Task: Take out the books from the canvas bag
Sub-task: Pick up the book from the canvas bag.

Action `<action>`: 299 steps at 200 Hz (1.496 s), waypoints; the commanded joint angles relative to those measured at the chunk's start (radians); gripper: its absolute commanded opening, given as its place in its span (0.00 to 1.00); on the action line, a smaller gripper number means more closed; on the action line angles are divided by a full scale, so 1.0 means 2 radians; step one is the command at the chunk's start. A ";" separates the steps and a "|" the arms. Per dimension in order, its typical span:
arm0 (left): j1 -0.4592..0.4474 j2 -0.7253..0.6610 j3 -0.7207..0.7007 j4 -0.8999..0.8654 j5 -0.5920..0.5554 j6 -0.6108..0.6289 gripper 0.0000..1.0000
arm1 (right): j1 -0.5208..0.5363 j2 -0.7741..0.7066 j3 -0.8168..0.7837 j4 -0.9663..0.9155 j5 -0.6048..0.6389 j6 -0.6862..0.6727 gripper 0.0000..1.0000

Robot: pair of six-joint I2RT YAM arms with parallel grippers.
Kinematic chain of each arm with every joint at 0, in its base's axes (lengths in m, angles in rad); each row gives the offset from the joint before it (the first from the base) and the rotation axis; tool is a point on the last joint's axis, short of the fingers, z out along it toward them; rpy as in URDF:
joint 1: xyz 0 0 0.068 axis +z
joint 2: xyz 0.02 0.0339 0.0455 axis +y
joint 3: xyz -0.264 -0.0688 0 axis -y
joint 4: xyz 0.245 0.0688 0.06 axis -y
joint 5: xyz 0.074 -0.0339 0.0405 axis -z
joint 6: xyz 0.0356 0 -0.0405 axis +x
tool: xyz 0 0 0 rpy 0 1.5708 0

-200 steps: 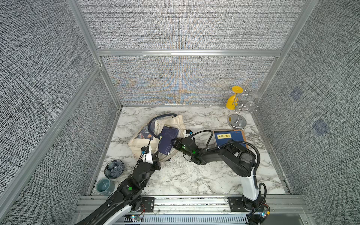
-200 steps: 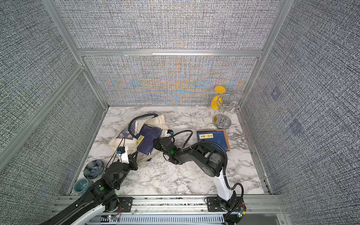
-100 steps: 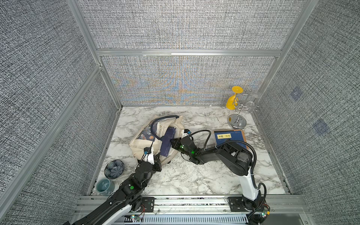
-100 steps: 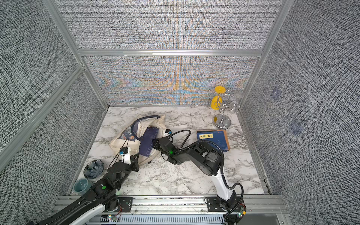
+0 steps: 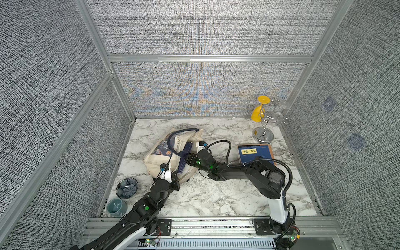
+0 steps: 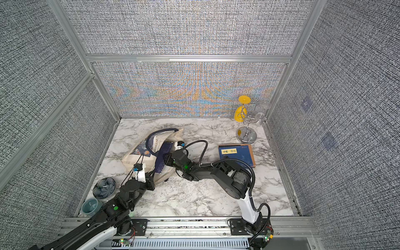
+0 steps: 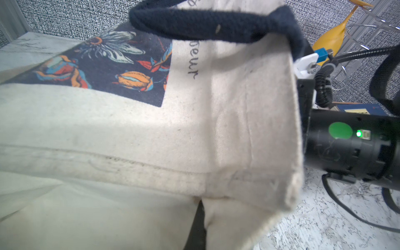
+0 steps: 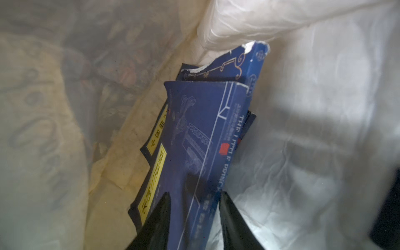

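Has pushed the right hand (image 5: 187, 159) deeper into the mouth of the canvas bag (image 5: 160, 160) than a second ago. Has pulled the bag mouth in narrower too, with the navy handle (image 5: 173, 138) looped over the top. Means a grab at the next book is close, but not done yet.

Keeps the left hand (image 5: 176, 183) clenched on the near edge of the bag, holding it up off the tabletop (image 5: 216, 194). In the right wrist view, shows two black fingers (image 8: 158, 223) spread apart over the cover of the top one of the books (image 8: 194, 134), not pinching it. Looks like two or three left inside, stacked and leaning on the bag wall. Already has one loose book (image 5: 254, 152) out, flat on the tabletop, well apart from the bag and near a shiny wire glass rack (image 5: 263, 129).

Soft, floppy cream cloth, thin enough inside to let light and the flower print show through. Thin, flat, stiff books, dark blue with yellow name strips. Torn and ragged at the far corner of the back one. Smooth, hard marble look under it all
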State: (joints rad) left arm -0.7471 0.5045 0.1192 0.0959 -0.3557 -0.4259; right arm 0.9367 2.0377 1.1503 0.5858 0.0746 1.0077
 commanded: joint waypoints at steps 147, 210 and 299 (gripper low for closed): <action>0.000 0.008 0.003 0.024 0.016 0.008 0.00 | 0.011 0.046 0.042 0.068 -0.070 -0.018 0.40; 0.000 -0.002 0.003 0.022 0.009 0.006 0.00 | 0.013 0.071 0.060 0.086 -0.054 -0.032 0.25; 0.000 0.003 0.004 0.017 -0.017 -0.007 0.00 | 0.015 0.016 -0.027 0.137 -0.029 -0.046 0.00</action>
State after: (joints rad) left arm -0.7464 0.5102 0.1192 0.0956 -0.3592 -0.4240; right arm 0.9661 2.1193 1.1439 0.8055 -0.0219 0.9611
